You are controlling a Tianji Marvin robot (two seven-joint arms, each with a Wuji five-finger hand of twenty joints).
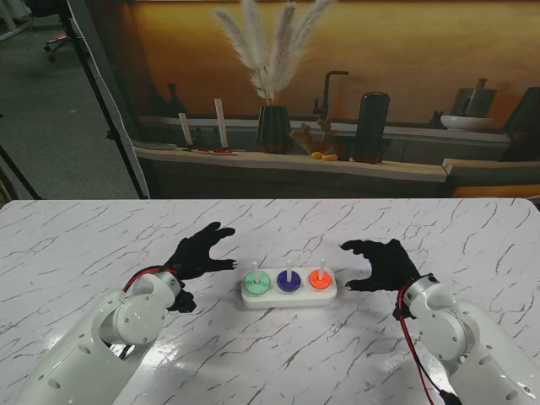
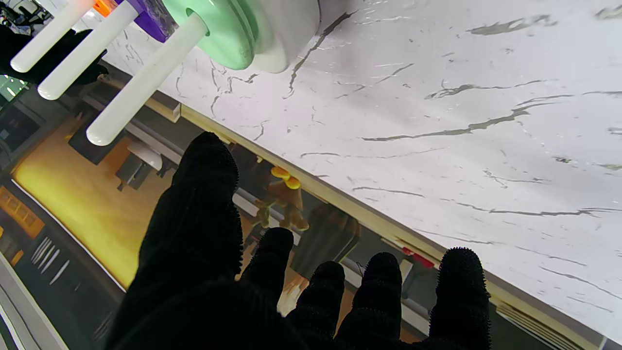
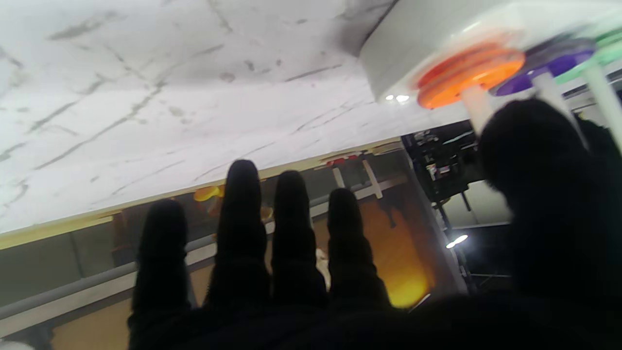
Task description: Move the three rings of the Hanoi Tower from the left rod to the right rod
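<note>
Two black-gloved hands, my left hand (image 1: 201, 251) and right hand (image 1: 381, 263), hover spread and empty beside the white three-rod base (image 1: 289, 296) holding green (image 1: 256, 283), purple (image 1: 288, 281) and orange plastic rings (image 1: 320, 278).

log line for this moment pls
left hand: open, left of white base | right hand: open, right of it | green ring, purple ring, orange ring: one per rod

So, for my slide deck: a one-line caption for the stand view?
Both open hands, left hand and right hand, flank the tower base, one ring per rod.
</note>
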